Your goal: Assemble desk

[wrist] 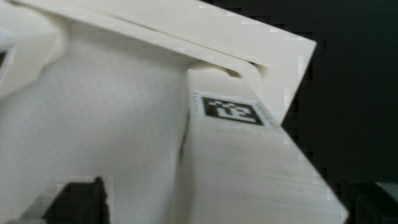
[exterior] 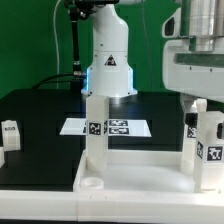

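Note:
The white desk tabletop (exterior: 140,165) lies rim up at the front of the table. One white tagged leg (exterior: 95,130) stands upright in its left corner. At the exterior view's right, two more tagged legs stand close together: one (exterior: 190,135) behind and one (exterior: 212,150) in front. My gripper (exterior: 200,108) comes down from above onto their tops. In the wrist view a white leg with a tag (wrist: 228,108) fills the space between my dark fingertips (wrist: 71,200), and my gripper (wrist: 222,205) is open around it. The tabletop's corner (wrist: 160,40) lies beyond it.
A loose white tagged leg (exterior: 10,133) lies on the black table at the exterior view's left. The marker board (exterior: 105,127) lies flat behind the tabletop, in front of the arm's white base (exterior: 108,60). A green wall closes the back.

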`<state>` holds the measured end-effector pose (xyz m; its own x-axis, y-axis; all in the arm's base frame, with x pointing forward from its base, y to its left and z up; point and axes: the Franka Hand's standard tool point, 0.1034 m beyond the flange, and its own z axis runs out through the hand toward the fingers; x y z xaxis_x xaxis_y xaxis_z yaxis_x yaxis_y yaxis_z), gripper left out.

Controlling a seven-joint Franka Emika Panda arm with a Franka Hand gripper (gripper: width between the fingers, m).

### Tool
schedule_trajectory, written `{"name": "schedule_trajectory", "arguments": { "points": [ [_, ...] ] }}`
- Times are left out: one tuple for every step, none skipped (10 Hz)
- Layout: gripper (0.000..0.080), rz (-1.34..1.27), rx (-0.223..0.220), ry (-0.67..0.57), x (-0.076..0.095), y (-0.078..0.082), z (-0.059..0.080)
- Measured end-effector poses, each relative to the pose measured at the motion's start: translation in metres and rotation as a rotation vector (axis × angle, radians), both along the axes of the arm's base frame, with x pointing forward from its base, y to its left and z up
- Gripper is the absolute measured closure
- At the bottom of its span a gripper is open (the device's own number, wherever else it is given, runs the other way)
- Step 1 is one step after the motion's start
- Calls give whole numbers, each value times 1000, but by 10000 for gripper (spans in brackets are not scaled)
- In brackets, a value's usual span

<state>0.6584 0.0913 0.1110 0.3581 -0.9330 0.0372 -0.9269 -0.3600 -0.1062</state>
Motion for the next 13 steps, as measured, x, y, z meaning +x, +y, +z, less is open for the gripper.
{"name": "schedule_trajectory", "arguments": {
  "points": [
    [157, 100, -11, -4, 1, 0, 1],
    [151, 219, -26, -8, 1, 0, 2],
    [151, 351, -49, -6, 1, 3, 1],
    [150, 424, -57, -5, 0, 5, 1],
    [150, 494, -65, -6, 0, 8, 0],
    [150, 610, -84, -8, 0, 9, 0],
    [150, 705, -95, -7, 0, 13, 0],
    [150, 802, -110, -9, 0, 14, 0],
    [150, 860, -118, -16, 1, 16, 1],
    [150, 949, -131, -18, 2, 14, 0],
    [150, 1005, -139, -17, 2, 14, 0],
    [150, 1060, -149, -15, 2, 14, 1],
    [150, 1130, -158, -14, 2, 13, 1]
  ]
}}
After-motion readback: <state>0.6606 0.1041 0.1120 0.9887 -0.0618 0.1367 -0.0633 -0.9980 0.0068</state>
